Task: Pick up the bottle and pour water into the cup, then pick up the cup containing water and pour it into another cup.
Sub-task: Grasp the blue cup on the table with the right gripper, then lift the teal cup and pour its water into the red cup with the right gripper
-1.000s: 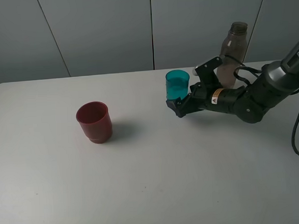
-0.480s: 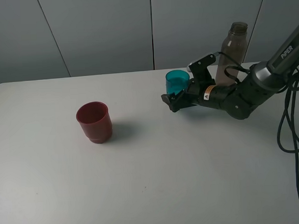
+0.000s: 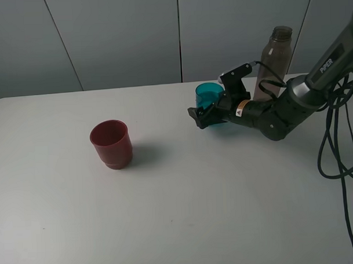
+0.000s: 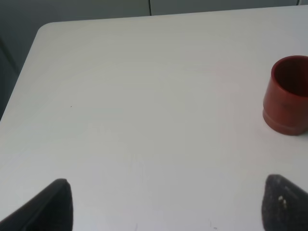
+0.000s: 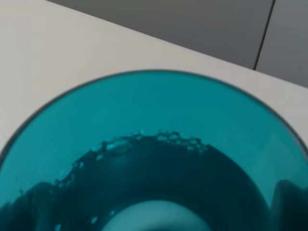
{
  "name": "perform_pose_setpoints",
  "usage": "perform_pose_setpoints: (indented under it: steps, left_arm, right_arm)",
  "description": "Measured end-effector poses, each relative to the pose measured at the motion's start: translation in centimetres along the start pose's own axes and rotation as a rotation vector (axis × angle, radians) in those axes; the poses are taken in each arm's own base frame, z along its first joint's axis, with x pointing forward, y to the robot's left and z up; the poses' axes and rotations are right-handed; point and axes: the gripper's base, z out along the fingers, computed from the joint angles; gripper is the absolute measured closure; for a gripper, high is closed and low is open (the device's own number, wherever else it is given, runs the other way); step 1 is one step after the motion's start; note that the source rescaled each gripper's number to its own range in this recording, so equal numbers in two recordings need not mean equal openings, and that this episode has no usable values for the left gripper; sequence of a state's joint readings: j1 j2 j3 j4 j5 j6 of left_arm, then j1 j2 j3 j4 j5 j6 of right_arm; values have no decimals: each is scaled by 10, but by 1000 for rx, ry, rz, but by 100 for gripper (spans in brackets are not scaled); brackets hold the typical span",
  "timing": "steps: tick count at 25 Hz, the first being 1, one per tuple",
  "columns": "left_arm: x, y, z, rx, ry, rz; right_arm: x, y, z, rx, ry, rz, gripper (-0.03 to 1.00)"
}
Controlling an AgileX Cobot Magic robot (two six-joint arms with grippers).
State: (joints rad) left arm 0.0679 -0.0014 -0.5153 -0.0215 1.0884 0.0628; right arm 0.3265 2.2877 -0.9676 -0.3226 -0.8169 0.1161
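**Ana:** What is the right pincer (image 3: 210,102) doing?

**Ben:** Its jaws are wide open, one on each side of the teal cup (image 3: 207,92). I can't tell if they touch it.

**Ana:** Where is that cup?

**Ben:** It stands on the white table (image 3: 168,219), a bit right of the middle, in the upper half of the high view. Up close there is water (image 5: 159,192) with little bubbles inside.

**Ana:** And the bottle (image 3: 275,59)?

**Ben:** It is upright in the upper right, just behind the arm (image 3: 280,114).

**Ana:** The red cup (image 3: 111,144)?

**Ben:** It is left of the middle, well apart from the teal cup.

**Ana:** The left pincer (image 4: 166,207)?

**Ben:** It is wide open too, with nothing in it.
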Motion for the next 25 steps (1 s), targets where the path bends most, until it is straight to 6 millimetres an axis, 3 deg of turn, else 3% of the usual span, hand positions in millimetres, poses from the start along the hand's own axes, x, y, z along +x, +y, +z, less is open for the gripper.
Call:
perform_pose_setpoints:
  steps: [9, 10, 11, 12, 13, 14, 25]
  left_arm:
    - [0, 0, 0, 0, 0, 0]
    - [0, 0, 0, 0, 0, 0]
    - [0, 0, 0, 0, 0, 0]
    - [0, 0, 0, 0, 0, 0]
    - [0, 0, 0, 0, 0, 0]
    - [0, 0, 0, 0, 0, 0]
    - [0, 0, 0, 0, 0, 0]
  right_arm:
    - [-1, 0, 0, -1, -7, 0, -3]
    - [-1, 0, 0, -1, -7, 0, 1]
    - [-1, 0, 0, -1, -7, 0, 20]
    - [-1, 0, 0, -1, -7, 0, 54]
    - [-1, 0, 0, -2, -7, 0, 97]
    - [-1, 0, 0, 0, -11, -1, 89]
    - [-2, 1, 0, -6, -6, -7, 91]
